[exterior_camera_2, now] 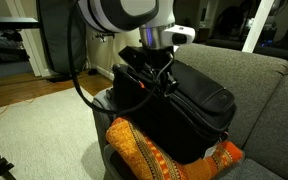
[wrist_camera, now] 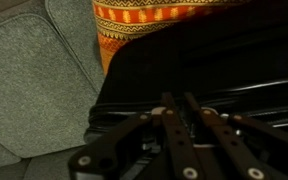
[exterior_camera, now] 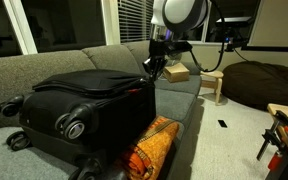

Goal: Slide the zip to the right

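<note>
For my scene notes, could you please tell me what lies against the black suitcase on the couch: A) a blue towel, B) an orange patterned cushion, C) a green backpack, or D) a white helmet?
B: an orange patterned cushion lies against the black suitcase at the front of the grey couch, as both exterior views show.

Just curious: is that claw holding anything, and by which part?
Cannot tell. The gripper sits on the suitcase's edge, fingers close together; no zip pull shows.
</note>
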Available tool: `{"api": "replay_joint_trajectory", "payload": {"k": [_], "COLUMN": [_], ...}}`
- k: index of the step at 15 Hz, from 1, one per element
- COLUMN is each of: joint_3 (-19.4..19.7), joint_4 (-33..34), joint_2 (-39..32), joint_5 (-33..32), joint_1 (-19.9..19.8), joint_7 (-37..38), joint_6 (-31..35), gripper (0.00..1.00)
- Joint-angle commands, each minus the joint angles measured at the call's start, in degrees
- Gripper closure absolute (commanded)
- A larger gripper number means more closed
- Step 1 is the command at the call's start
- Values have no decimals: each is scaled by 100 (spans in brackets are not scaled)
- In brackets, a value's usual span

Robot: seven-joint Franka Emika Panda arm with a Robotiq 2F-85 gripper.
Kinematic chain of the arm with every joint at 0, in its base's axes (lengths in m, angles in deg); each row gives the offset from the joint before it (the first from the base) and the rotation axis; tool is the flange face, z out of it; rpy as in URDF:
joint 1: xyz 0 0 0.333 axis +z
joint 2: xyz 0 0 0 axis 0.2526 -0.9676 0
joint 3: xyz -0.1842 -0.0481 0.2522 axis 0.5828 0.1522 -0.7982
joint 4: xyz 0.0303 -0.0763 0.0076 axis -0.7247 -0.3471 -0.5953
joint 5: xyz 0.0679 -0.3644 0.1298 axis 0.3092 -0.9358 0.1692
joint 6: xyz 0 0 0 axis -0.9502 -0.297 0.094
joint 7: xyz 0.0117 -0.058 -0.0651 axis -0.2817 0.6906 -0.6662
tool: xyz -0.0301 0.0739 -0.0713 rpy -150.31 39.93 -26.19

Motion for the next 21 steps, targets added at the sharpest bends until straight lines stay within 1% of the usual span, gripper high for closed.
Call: {"api": "replay_joint_trajectory", "payload": {"k": [1,3,4,5,6,7,9,12,14,16,18,21], "joint_3": [169,248,265,254,233,200,42,-165,-211,-224,-224,-262], "joint_4": [-242,-253,-259,-267,-315,-341,-219,-42,70,218,356,518], "joint_2": [47,15,16,32,73,100,111,52,18,-23,-61,-92], "joint_5": [18,18,26,46,52,57,161,291,272,180,117,132], "joint_1": [-224,-307,-334,-355,-357,-363,-406,-456,-437,-419,-426,-474], "joint_7": [-105,-105,-106,-121,-139,-181,-368,-642,-799,-958,-1143,-1475], "joint_6": [65,38,-2,-30,-43,-51,-218,-411,-516,-656,-751,-876], "gripper": [94,94,91,59,63,62,51,31,19,4,0,0]}}
